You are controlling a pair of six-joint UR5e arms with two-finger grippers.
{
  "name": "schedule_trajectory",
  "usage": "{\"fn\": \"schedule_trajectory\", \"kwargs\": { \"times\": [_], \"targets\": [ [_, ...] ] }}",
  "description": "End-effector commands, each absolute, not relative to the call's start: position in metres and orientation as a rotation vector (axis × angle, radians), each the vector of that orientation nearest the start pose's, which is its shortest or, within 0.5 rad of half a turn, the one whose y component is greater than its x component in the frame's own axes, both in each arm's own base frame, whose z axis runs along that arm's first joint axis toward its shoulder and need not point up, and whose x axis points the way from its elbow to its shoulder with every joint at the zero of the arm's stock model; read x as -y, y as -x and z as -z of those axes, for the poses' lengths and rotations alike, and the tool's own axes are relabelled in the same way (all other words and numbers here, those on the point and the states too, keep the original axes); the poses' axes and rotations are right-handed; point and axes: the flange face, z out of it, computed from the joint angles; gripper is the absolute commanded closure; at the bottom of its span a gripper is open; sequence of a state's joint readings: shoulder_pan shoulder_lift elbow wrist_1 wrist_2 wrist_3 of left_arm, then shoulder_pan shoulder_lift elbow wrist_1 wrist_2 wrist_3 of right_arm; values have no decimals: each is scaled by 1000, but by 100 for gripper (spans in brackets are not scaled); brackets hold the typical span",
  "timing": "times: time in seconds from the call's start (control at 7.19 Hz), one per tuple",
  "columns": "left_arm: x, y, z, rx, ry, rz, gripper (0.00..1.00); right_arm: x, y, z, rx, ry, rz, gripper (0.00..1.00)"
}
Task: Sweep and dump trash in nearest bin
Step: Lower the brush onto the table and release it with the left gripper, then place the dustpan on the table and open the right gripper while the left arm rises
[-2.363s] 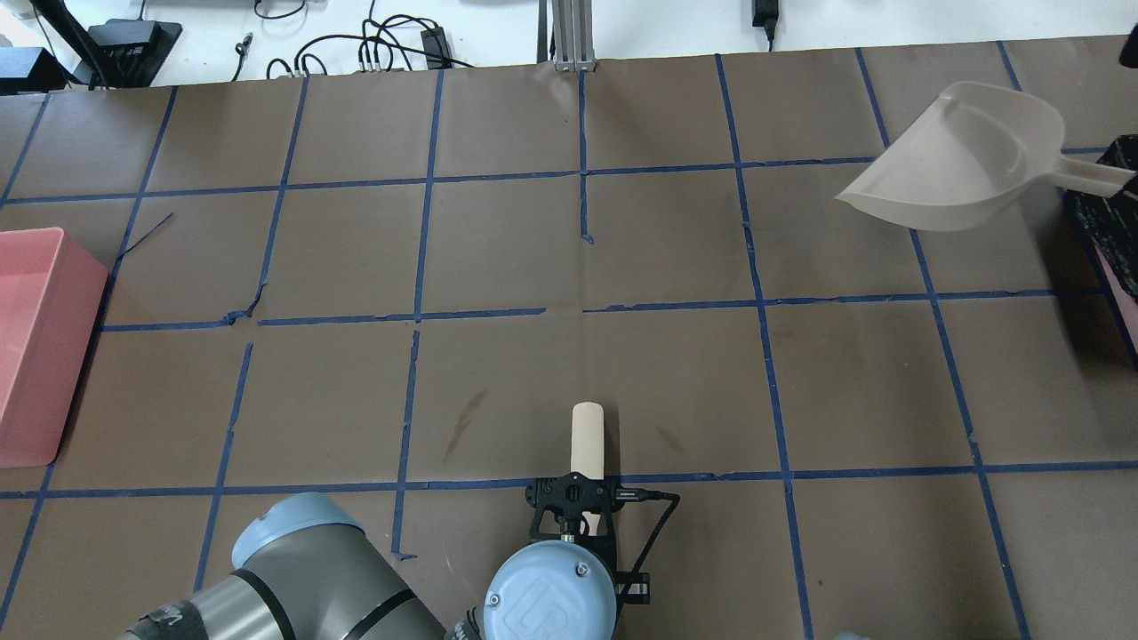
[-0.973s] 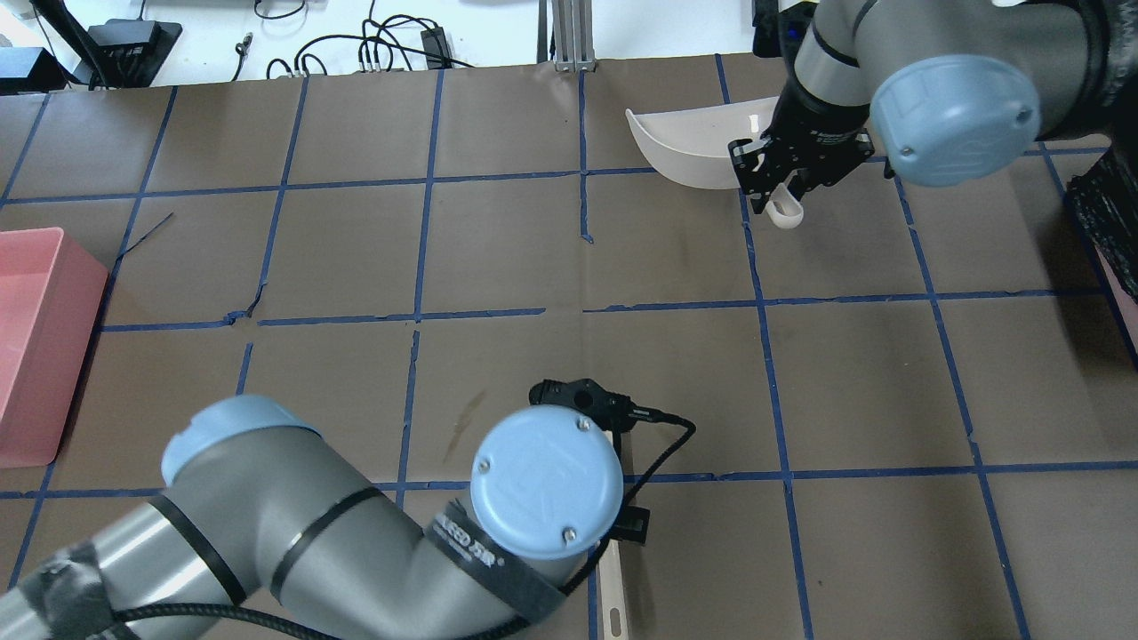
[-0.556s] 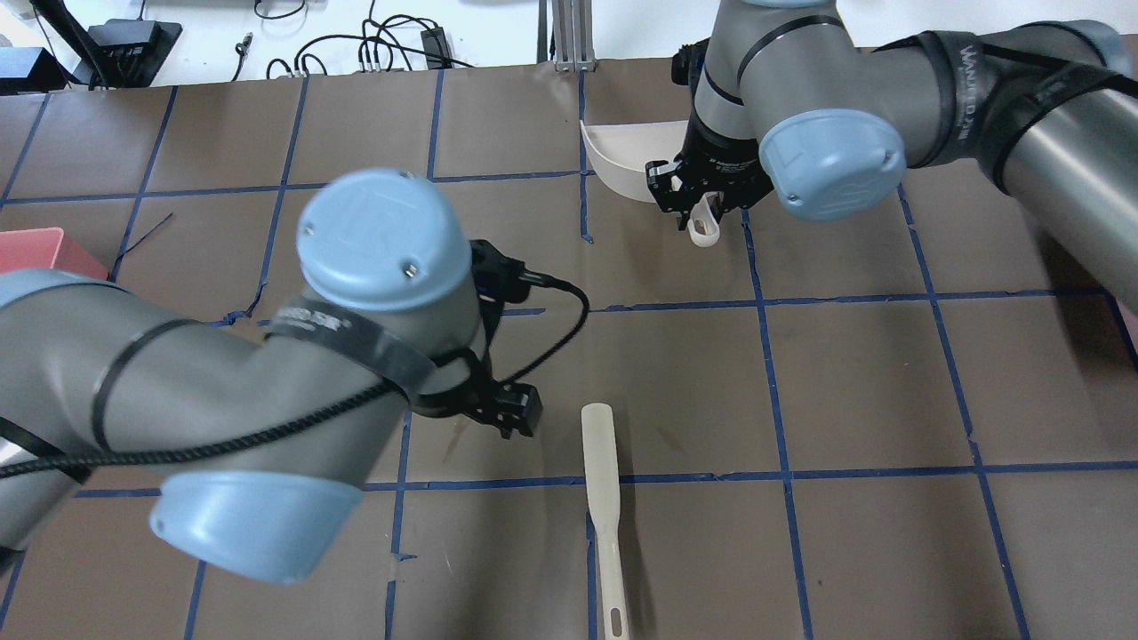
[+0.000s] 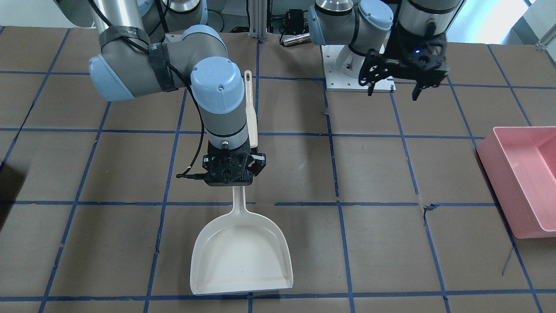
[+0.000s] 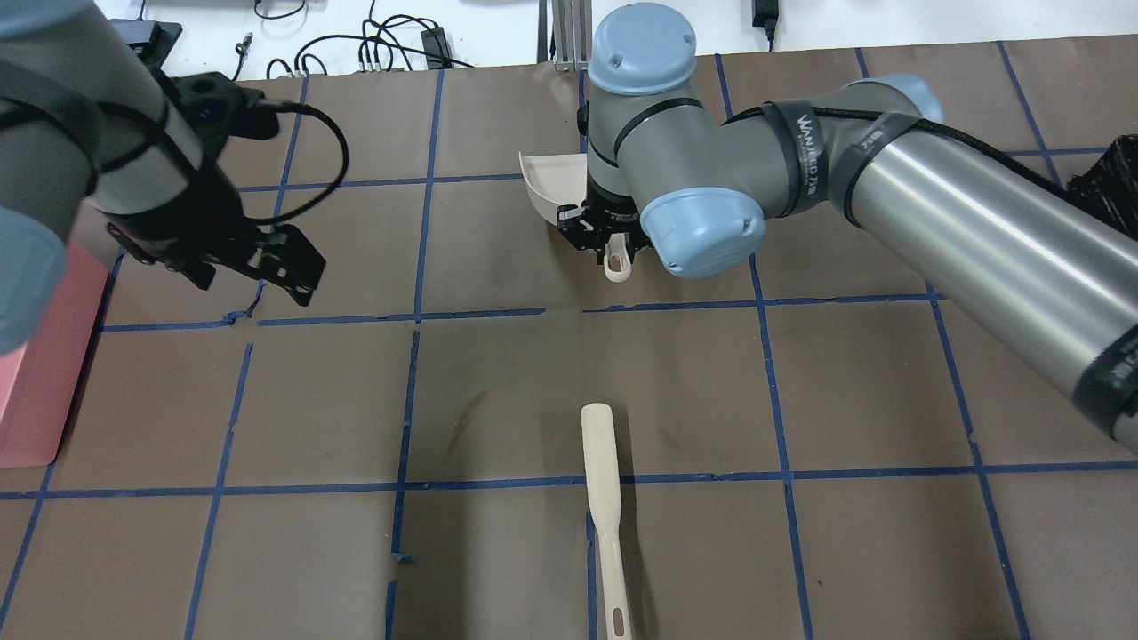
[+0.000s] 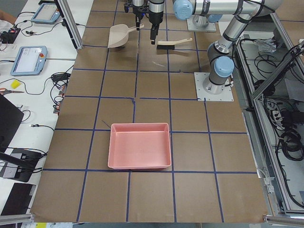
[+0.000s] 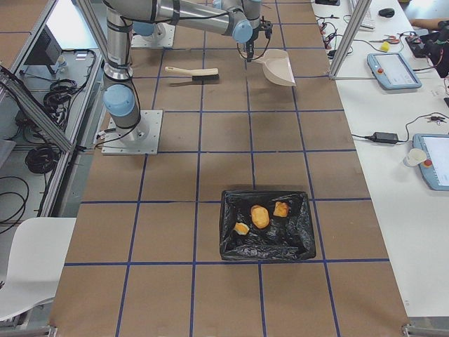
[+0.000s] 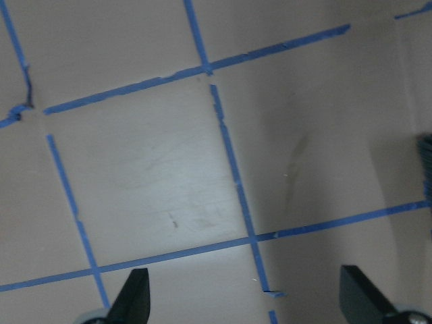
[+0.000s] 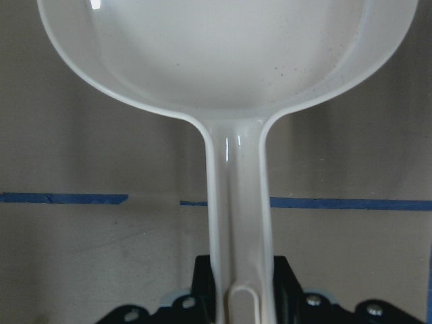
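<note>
The right fingers [image 9: 287, 277] pinch the dustpan [image 4: 241, 252] by its handle, the left fingers [image 8: 133, 297] hang spread and empty; the trash [image 7: 260, 216] lies in the black-lined bin [image 7: 231, 246], so I judge only the setting-down is left. Lower the dustpan level until it rests flat on the counter [image 4: 391, 217], then let go; room is open on every side of it, the brush [image 5: 603, 498] lying apart towards the robot's base

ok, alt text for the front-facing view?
The right gripper holds an empty white dustpan by its handle, mouth toward the camera, mid-way across a brown table. A brush lies behind that arm; the left gripper hangs open and empty at upper right; a pink bin sits at the right edge.
</note>
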State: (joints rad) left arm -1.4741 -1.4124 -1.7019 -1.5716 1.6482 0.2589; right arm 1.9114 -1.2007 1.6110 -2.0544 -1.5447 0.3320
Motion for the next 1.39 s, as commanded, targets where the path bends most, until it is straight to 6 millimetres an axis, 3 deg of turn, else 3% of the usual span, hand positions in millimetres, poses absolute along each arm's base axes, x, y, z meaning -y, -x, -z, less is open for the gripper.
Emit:
{"fn": "schedule_trajectory", "kwargs": {
  "times": [0.0,0.14,0.42,0.56,0.7,0.83,1.25],
  "targets": [
    [452,40,-528,-3053,-164,38,0,538,-352,-283,-3131,23,85,99],
    [453,31,-523,-3063,-135,23,0,539,-354,-276,-3135,24,71,98],
    [457,44,-518,-3111,-133,39,0,542,-355,-266,-3139,21,56,98],
    [460,45,-515,-3119,-131,62,0,542,-354,-266,-3138,17,58,92],
    [460,45,-517,-3119,-131,72,0,542,-354,-265,-3141,12,52,8],
    [461,45,-510,-3123,-134,51,0,541,-353,-263,-3150,19,31,0],
    [461,61,-510,-3118,-174,72,0,544,-353,-266,-3148,26,40,0]
  ]
}}
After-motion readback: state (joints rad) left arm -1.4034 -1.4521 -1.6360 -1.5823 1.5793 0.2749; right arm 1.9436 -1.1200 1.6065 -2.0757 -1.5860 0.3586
